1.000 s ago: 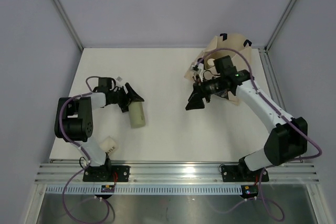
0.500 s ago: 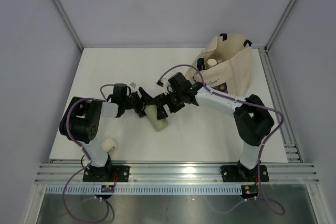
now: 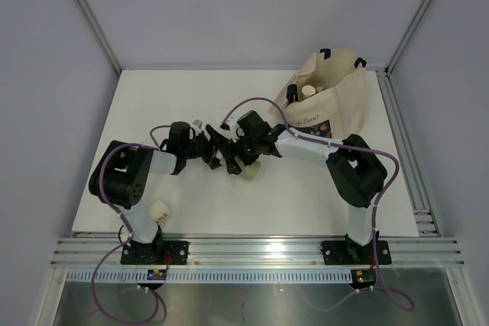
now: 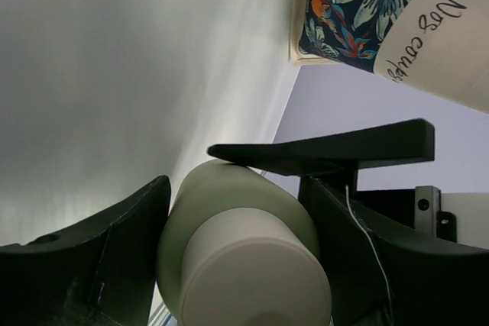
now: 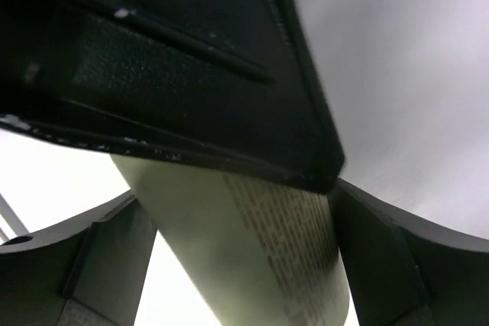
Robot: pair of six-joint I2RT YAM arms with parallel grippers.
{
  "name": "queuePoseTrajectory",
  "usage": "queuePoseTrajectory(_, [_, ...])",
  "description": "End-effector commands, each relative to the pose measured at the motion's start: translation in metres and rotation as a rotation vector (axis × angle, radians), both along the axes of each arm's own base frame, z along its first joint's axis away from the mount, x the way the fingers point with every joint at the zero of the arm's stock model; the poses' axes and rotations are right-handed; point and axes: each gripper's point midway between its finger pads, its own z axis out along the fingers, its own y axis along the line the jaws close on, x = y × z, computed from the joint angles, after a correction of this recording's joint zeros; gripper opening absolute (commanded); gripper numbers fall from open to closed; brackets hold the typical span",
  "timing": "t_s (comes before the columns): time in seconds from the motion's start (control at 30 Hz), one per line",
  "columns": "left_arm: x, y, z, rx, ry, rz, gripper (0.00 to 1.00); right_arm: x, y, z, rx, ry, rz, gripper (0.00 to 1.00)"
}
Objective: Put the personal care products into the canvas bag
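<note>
Grey-green bottle [image 3: 248,171] at mid-bench, caught between two robot arms: the left hand [image 4: 233,188] is clenched across its body just behind the broad white cap [image 4: 256,272]. The right hand [image 5: 237,211] stands spread astride the same bottle farther along, a sliver of light showing between one finger and the plastic, so it appears not to grip. Whether the bottle rests on the bench [image 3: 168,104] or hangs just above it cannot be told from these views.

By its looks it is a stiff, round plastic bottle, probably light, its smooth side printed with small text. Such a skin is likely slick, and the shape apt to roll if let go on a flat top. The safest hold seems to be square across the middle of the body, clear of the cap and of the other hand's fingers, which crowd it closely here.

The canvas bag [image 3: 340,101] stands open at the far right corner, well apart from the bottle, its floral print [image 4: 355,5] facing the arms and white-capped bottles [image 3: 308,91] already inside. One cream-white product [image 3: 157,211] lies near the left arm's base. The bench is plain, white and matt, walled in pale grey panels on aluminium posts [image 3: 88,14].
</note>
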Motion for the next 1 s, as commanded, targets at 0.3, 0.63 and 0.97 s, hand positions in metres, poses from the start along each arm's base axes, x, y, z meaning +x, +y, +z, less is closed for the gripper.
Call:
queuePoseTrajectory(0.3, [0.014,-0.017,0.094,-0.272,-0.152,-0.01,0.0,-0.033,0.015,0.021,0.056,-0.068,0.424,0.43])
queuePoseTrajectory(0.63, [0.029,-0.004,0.113,-0.063,-0.259,-0.035,0.99,-0.039,-0.008,0.09,0.292,-0.015,0.439,0.0])
queuePoseTrajectory(0.97, [0.039,0.012,0.121,0.155,-0.375,-0.049,0.99,-0.028,-0.036,0.141,0.401,-0.065,0.386,0.0])
